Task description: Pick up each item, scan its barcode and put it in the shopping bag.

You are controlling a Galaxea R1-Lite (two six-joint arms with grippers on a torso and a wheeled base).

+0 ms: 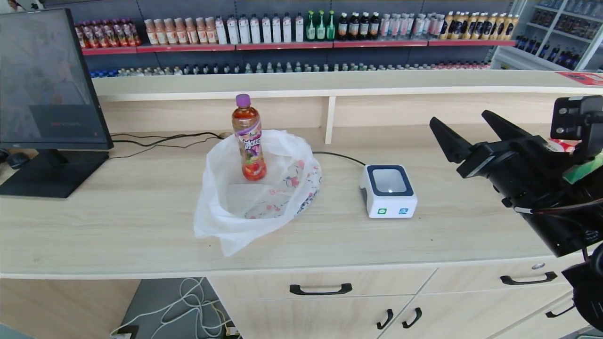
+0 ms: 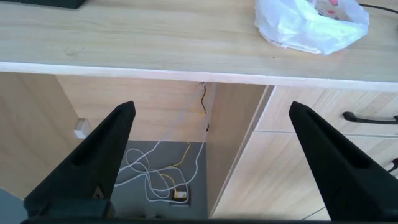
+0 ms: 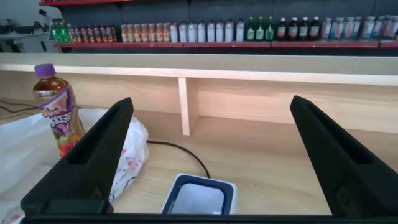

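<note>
Light wood tabletop [image 1: 118,226], bare along its front edge; black monitor [image 1: 47,80] at left end; white plastic shopping bag [image 1: 221,212], pink print, mouth open, mid-tabletop; right gripper [image 1: 459,117] jaws released, empty, over right end; left gripper [image 2: 211,109] jaws released, low before the front edge; white box scanner [image 1: 389,190], green and blue icons, right of bag, apart; orange-red bottle [image 1: 248,141], purple cap, printed label, upright inside bag.

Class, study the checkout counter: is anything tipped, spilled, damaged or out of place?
Nothing stands out. The bottle stands upright at the far side of the open shopping bag, no liquid shows on the counter, and the scanner sits flat beside the bag.
</note>
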